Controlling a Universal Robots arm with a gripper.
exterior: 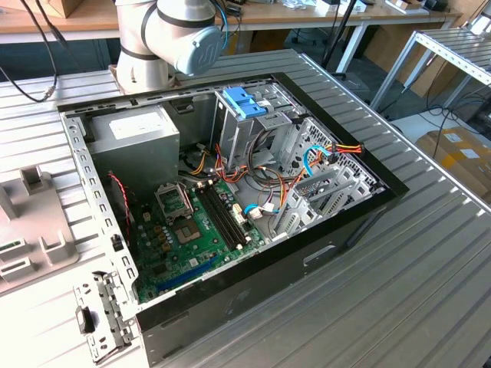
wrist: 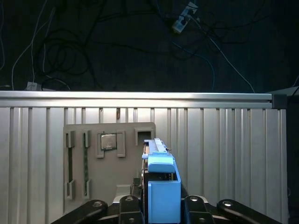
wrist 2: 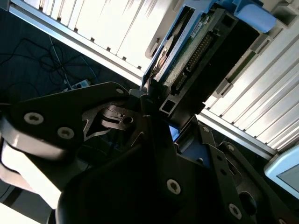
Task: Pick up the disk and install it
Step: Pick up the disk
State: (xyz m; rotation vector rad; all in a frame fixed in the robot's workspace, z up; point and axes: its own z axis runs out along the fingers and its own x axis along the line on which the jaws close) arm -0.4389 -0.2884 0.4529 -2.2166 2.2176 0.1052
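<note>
In both wrist views my gripper [wrist: 161, 207] is shut on the disk [wrist: 161, 184]. The disk stands on edge between the black fingers [wrist: 128, 205], its blue plastic bracket facing the first wrist camera. The second wrist view shows the disk [wrist 2: 196, 60] from its edge, with the circuit board and connector side visible and the gripper [wrist 2: 161, 106] clamping its lower end. It hangs in the air above the ribbed metal table [wrist: 224, 149]. In the exterior view the open computer case [exterior: 230, 199] lies on the table, its grey drive cage [exterior: 245, 115] with light-blue latch tabs at the back.
A grey fixture plate [wrist: 110, 158] holding a small square chip [wrist: 108, 141] lies on the table beyond the disk. In the case are the power-supply box [exterior: 134, 138], motherboard [exterior: 192, 230] and loose cables [exterior: 268, 176]. The arm's base [exterior: 165, 38] stands behind the case.
</note>
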